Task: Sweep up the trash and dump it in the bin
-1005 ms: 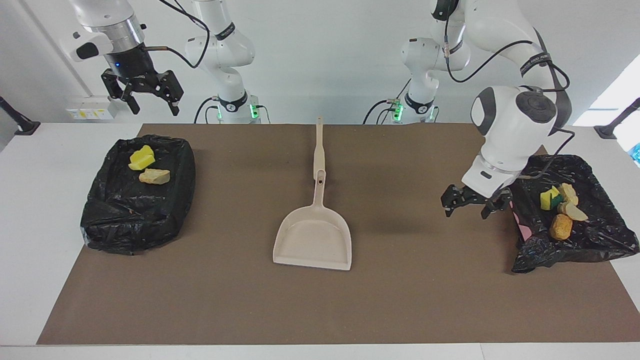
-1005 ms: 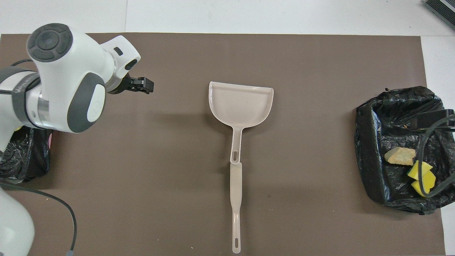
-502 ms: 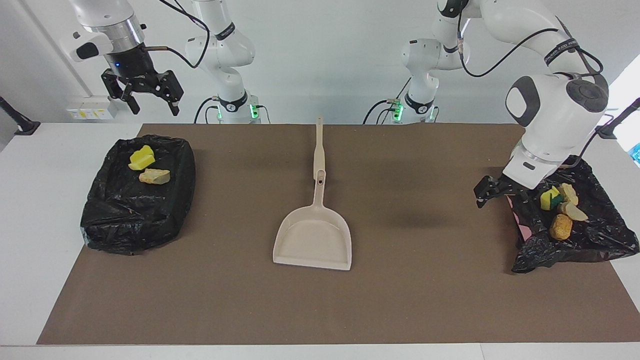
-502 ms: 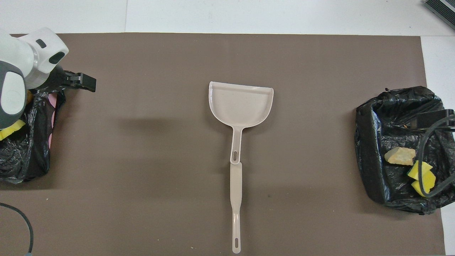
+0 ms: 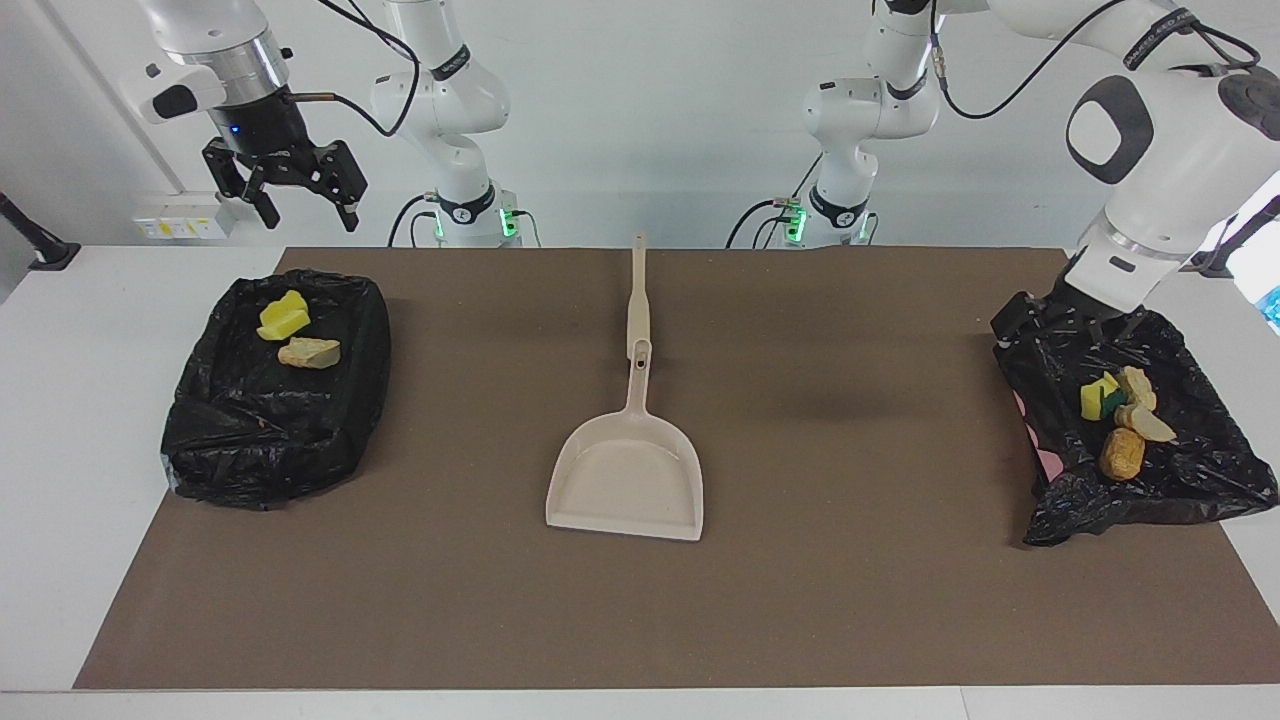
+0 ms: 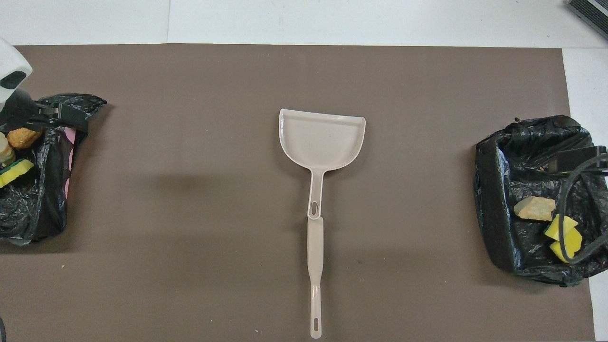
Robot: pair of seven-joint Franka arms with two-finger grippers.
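Observation:
The trash lies in two bins lined with black bags. The bin [image 5: 250, 450] at the right arm's end holds a yellow sponge chunk [image 5: 284, 316] and a tan lump [image 5: 309, 352]. In the bin [image 5: 1190, 480] at the left arm's end lie a yellow-green sponge [image 5: 1100, 397] and three tan-orange lumps [image 5: 1122, 453]. My left gripper [image 5: 1063, 320] hangs open and empty over that bin's edge closest to the dustpan. High over the other bin, my right gripper [image 5: 305, 212] waits open and empty.
A beige dustpan [image 5: 625, 485] lies flat mid-mat, its mouth facing away from the robots. A long beige stick [image 5: 637, 290] lies in line with its handle, reaching toward the robots. A brown mat [image 5: 850, 600] covers the white table.
The left arm has swung from over the mat out to its own end of the table and risen, its gripper now over the bin's edge. The right arm has not moved.

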